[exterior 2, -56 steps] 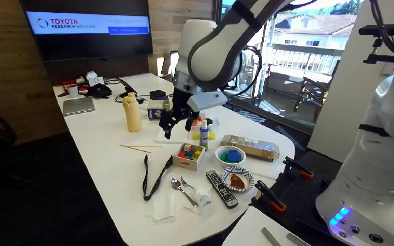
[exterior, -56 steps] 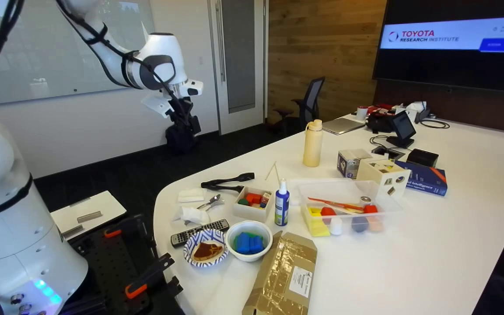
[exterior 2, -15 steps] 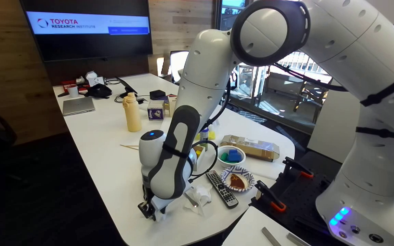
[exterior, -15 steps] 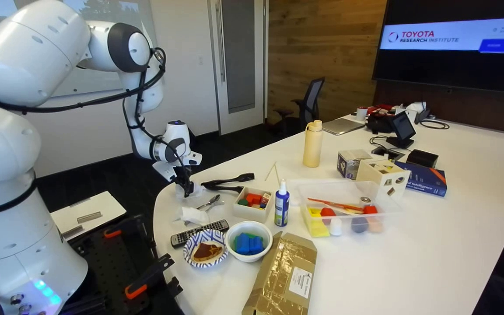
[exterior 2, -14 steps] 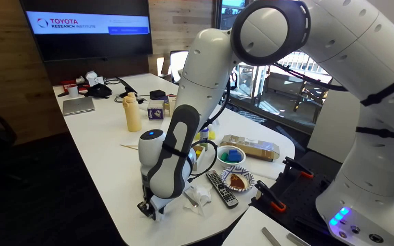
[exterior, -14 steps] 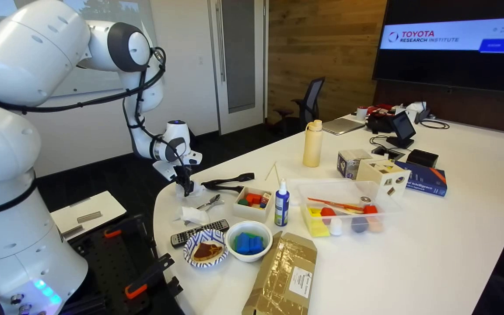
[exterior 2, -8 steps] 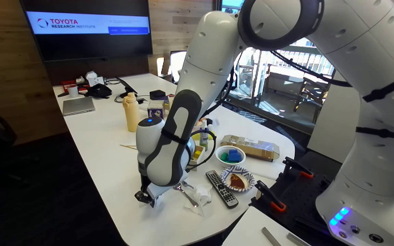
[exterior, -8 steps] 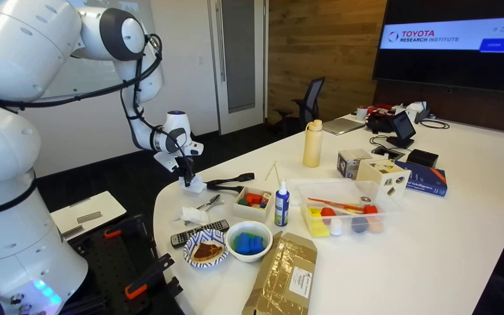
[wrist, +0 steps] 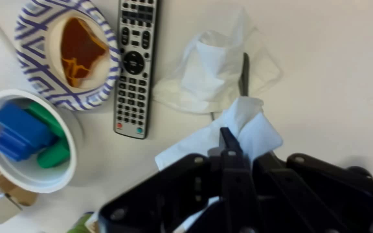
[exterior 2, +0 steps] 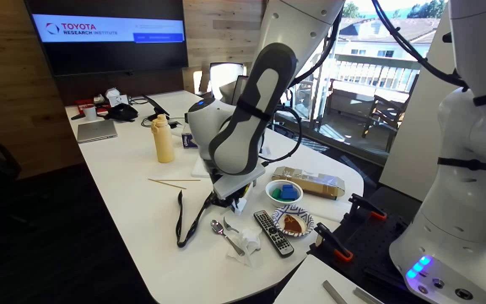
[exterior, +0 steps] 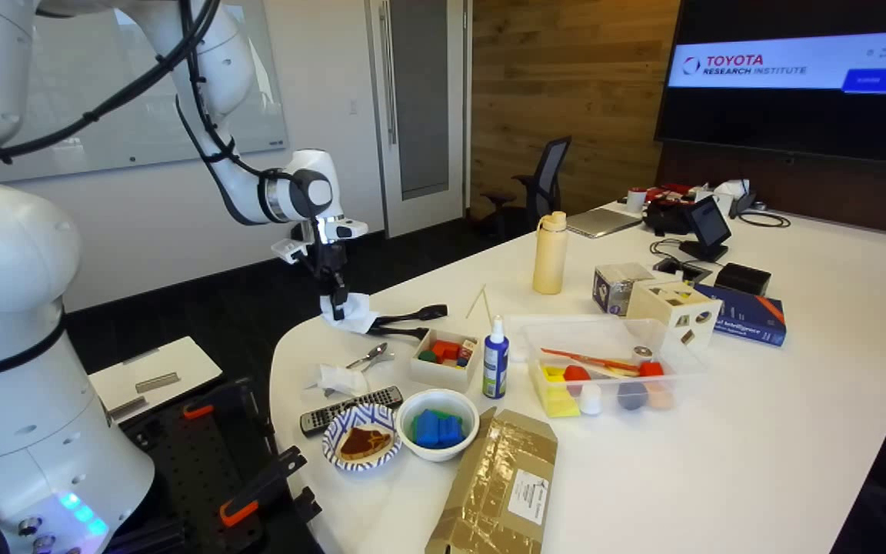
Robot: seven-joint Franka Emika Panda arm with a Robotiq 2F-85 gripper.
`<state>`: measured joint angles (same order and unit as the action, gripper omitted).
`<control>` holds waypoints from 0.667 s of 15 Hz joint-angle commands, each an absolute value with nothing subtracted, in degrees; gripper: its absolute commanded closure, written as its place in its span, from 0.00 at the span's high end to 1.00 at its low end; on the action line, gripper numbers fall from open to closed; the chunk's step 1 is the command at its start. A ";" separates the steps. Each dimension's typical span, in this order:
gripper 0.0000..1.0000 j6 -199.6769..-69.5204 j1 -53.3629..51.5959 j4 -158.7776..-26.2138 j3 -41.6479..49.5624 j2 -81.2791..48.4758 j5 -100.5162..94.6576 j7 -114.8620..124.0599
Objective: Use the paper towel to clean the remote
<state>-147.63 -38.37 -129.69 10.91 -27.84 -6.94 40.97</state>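
My gripper (wrist: 246, 149) is shut on a white paper towel (wrist: 261, 134), whose folds stick out on both sides of the black fingers (wrist: 230, 139). In both exterior views, the gripper (exterior: 339, 306) holds this paper towel (exterior: 358, 314) raised above the table. The remote (wrist: 133, 90), long and grey with black buttons, lies flat and uncovered on the table, left of the gripper in the wrist view. A crumpled white paper towel (exterior 2: 250, 240) rests beside the remote (exterior 2: 274, 233), partly over the cutlery.
A blue-patterned bowl (wrist: 37, 48) with toy food touches the remote's side. Close by stands a white bowl (exterior: 471, 432) of blue and green blocks. A spoon (exterior 2: 216, 226), fork (exterior 2: 229, 227) and black tongs (exterior 2: 192, 227) lie around. A spray bottle (exterior: 496, 365) stands beside the block box (exterior: 437, 373).
My gripper came down to the flat paper towel near the table edge, shut on it and lifted it. It then moved up and away from that edge with the towel. The remote stayed put.
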 commanded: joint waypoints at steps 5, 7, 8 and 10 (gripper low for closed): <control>0.01 -148.55 -31.73 -140.27 11.47 -24.59 -17.71 55.44; 0.01 -150.93 -29.79 -141.97 11.08 -25.57 -17.98 58.24; 0.01 -152.09 -28.91 -142.59 10.80 -26.18 -17.81 59.24; 0.01 -154.52 -27.87 -142.91 10.62 -27.97 -17.56 60.79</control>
<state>-150.92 -29.76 -141.55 11.55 -26.72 -16.66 57.13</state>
